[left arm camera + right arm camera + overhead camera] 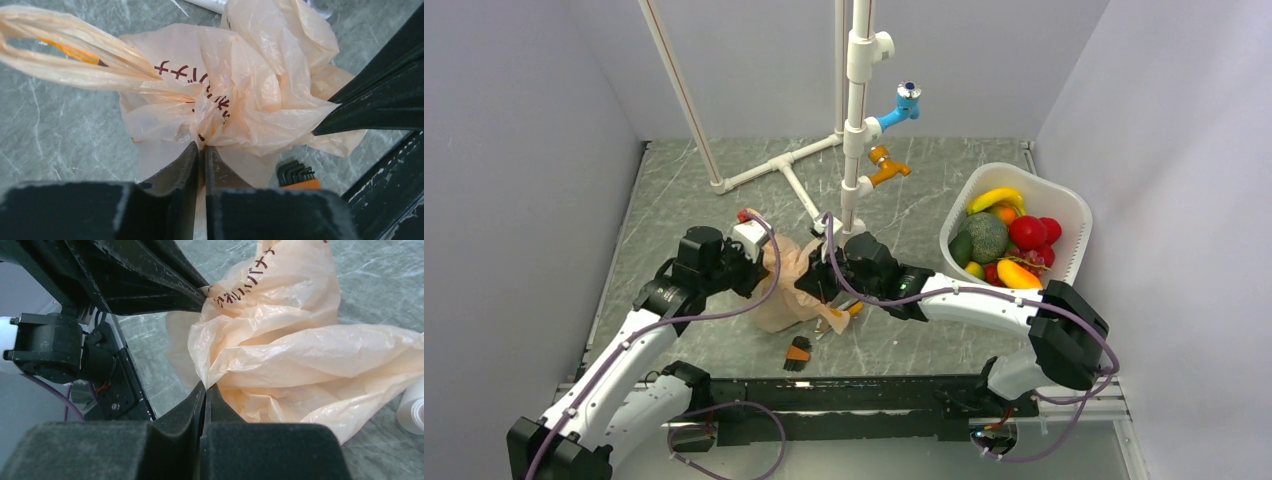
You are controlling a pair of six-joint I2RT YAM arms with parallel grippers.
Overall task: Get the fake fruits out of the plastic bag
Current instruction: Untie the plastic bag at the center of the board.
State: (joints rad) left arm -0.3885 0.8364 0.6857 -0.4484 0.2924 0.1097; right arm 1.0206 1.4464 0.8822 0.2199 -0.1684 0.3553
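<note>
Two grippers: both are clamped on the plastic bag (781, 300), one from each side, over the middle of the table (674, 200).
Left gripper (202, 148): your fingers are pressed together with a fold of the bag's film pinched at the tips, just below the dark printed characters.
Right gripper (204, 388): the fingers are likewise closed on a bunched edge of the film. In the left wrist view its black tips bite the bag's right side.
Plastic bag: crumpled and peach-coloured, it is held between the two grips. A loop handle (65, 55) sticks out to the left in the left wrist view.
Fake fruits: you cannot tell whether any sit inside, because the crinkled film hides the contents.
Hex key set (797, 353): it lies on the table just in front of the bag, apart from it.
White basket (1034, 172): it stands at the far right of the table, well apart from the bag, piled with mixed fruit, with a banana (996, 198) on top.
</note>
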